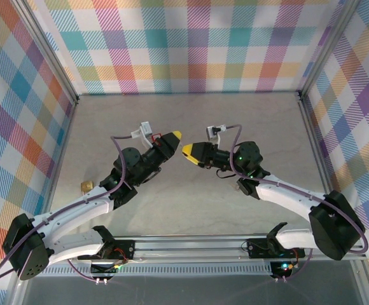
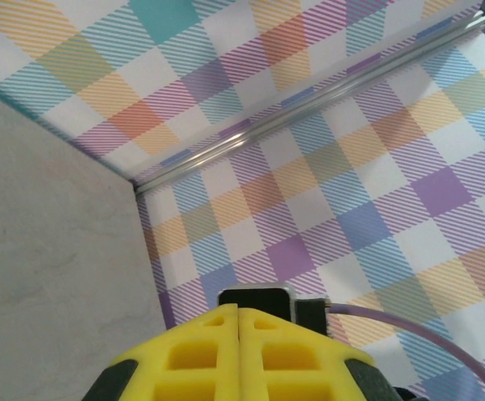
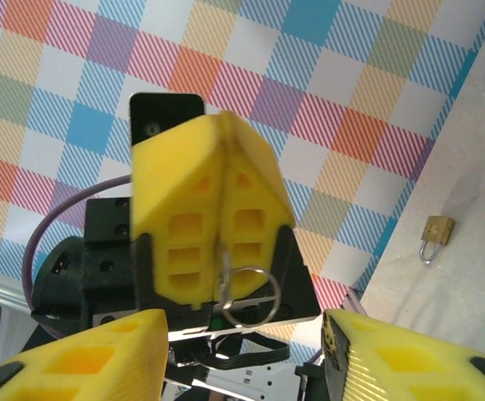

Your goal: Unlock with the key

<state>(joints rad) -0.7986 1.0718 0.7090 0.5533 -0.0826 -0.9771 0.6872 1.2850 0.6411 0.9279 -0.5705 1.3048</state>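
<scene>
While the key (image 3: 224, 266) is pinched along the seam of the pressed-together left gripper (image 1: 174, 136) — straight ahead of the right gripper (image 1: 187, 150), whose jaws are spread — the padlock (image 1: 86, 186) is seen lying well behind the left jaws, nearer that arm.

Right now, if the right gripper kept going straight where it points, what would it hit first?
Probably the left gripper: its shut yellow fingers, pinching the key, sit straight ahead of the open right gripper. How far off is unclear.
</scene>
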